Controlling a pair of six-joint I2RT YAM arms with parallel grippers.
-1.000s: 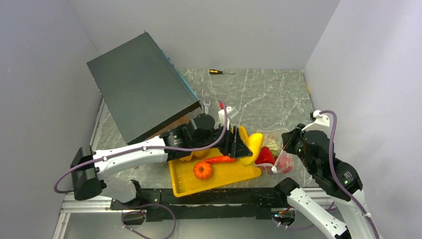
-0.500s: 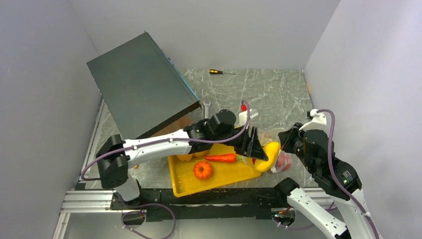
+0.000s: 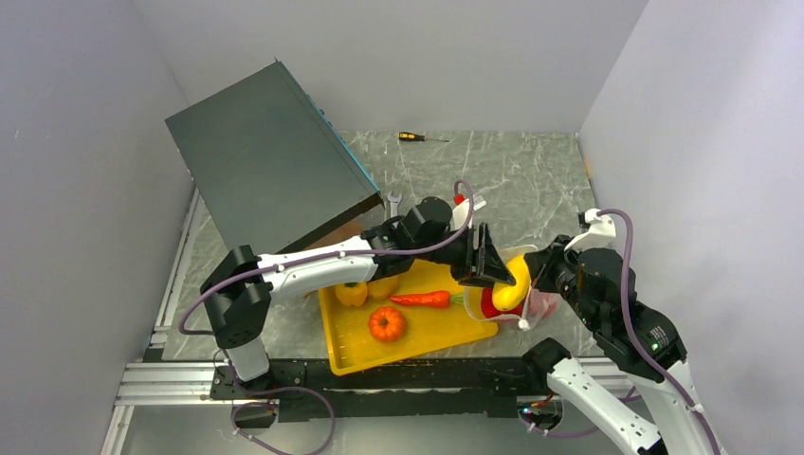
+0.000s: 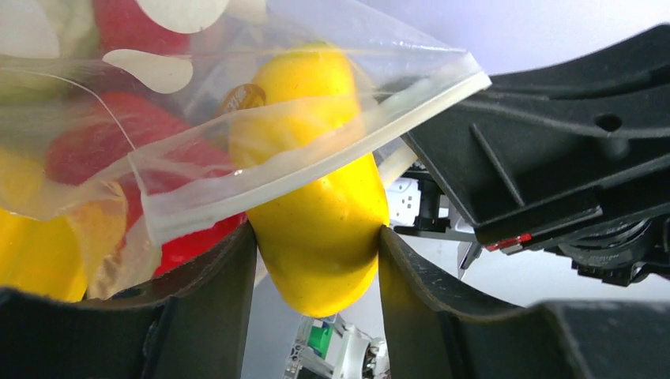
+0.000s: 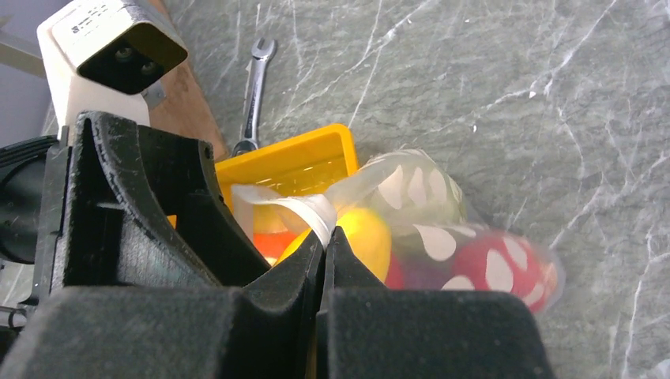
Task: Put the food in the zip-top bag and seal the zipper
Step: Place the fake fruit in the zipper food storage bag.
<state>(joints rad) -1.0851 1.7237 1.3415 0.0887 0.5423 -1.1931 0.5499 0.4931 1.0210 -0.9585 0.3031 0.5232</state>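
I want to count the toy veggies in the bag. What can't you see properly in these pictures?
- Top view: left gripper and yellow pepper cover the bag mouth.
- Left wrist view: food inside the bag is blurred and cut off; uncountable.
- Right wrist view: right gripper hides the bag's pinched edge.

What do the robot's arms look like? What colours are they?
The left arm and right arm are white tubes joined by chunky black round joints. A purplish-grey cable loops along each one. The left gripper and right gripper are black, with wedge-shaped jaws. A white camera box sits on the left wrist.
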